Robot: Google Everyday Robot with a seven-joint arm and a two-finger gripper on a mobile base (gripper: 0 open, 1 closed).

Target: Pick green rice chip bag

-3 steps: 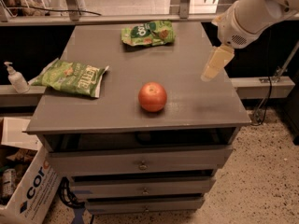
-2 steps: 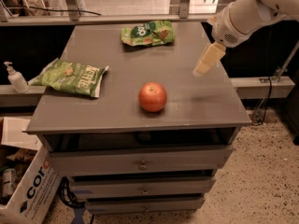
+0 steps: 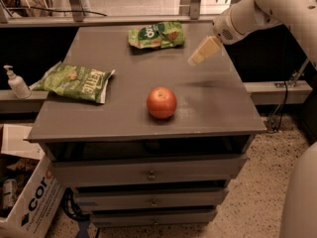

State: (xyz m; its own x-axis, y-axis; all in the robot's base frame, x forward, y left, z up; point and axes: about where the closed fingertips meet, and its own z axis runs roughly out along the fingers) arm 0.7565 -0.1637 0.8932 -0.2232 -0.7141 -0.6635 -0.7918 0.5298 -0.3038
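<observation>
The green rice chip bag (image 3: pixel 155 35) lies flat at the back middle of the grey cabinet top (image 3: pixel 213 108). It is bright green and crinkled, with a dark round logo and chip pictures. My gripper (image 3: pixel 204 50) hangs above the back right part of the top, on a white arm coming in from the upper right. It is to the right of the bag and a little nearer the front, apart from it. It holds nothing that I can see.
A larger pale green "KETTLE" bag (image 3: pixel 75 81) lies at the left edge. A red apple (image 3: pixel 161 102) sits near the front middle. A soap dispenser (image 3: pixel 16 82) stands on the ledge at left. A cardboard box (image 3: pixel 25 202) is on the floor.
My gripper has moved left and towards the back of the top, closer to the green rice chip bag. The bags and the apple have not moved.
</observation>
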